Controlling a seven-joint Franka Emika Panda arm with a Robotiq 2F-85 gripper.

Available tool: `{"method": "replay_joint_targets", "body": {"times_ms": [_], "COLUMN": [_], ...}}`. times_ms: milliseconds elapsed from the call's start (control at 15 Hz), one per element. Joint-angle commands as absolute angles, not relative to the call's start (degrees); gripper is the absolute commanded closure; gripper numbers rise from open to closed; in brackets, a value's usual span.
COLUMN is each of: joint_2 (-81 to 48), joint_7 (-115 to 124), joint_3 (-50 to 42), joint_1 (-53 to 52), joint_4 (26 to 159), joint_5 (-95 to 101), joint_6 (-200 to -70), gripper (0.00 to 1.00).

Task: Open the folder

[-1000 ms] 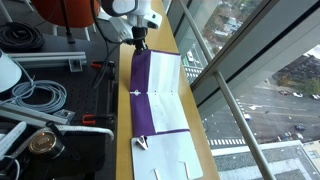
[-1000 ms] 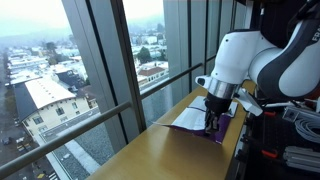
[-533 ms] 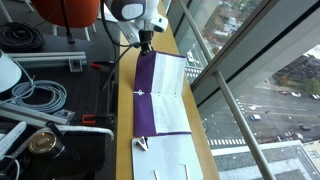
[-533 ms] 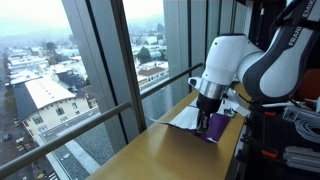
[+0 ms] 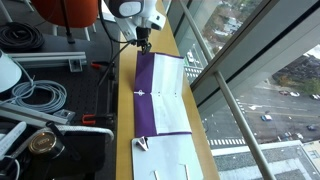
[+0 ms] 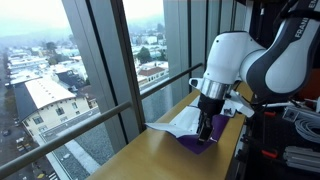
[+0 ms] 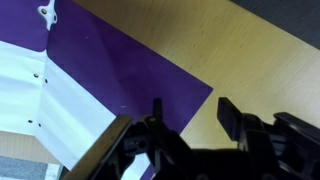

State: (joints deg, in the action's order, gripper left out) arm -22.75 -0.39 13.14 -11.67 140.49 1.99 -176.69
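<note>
The folder [image 5: 146, 95] lies partly tilted up on the wooden ledge by the window, with purple cover on one side and white sheets [image 5: 172, 95] on the other. From the low exterior view it shows as a purple patch [image 6: 196, 142] with a white sheet [image 6: 178, 122] beside it. My gripper [image 5: 144, 42] hangs over the folder's far end, just above its purple corner [image 7: 150, 85]. In the wrist view the gripper [image 7: 190, 108] stands open, its two dark fingers [image 7: 228, 115] apart with only the purple corner and bare wood showing between them.
A white card sheet with slots [image 5: 172, 162] and a binder clip [image 5: 140, 143] lies at the folder's near end. Coiled cables [image 5: 35, 95], a red-handled tool [image 5: 95, 122] and gear crowd the black bench beside the ledge. The window glass and its rail [image 5: 225, 95] border the other side.
The jaws have gone from shut to open. The gripper has shifted a little across the folder's far end and sits at about the same height; the folder lies as before.
</note>
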Motion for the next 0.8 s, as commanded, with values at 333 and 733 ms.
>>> {"method": "replay_joint_targets", "body": {"times_ms": [333,733], "joint_2": [-7.7,-2.8], "joint_7": [-10.4,-26.6], "joint_3": [37.0,37.0], "joint_1": [17.2,30.1], "joint_4": [145.8,139.9], "joint_5": [-13.9,-28.9], "joint_6": [-168.7,-155.9], "gripper": [0.0,0.0]}}
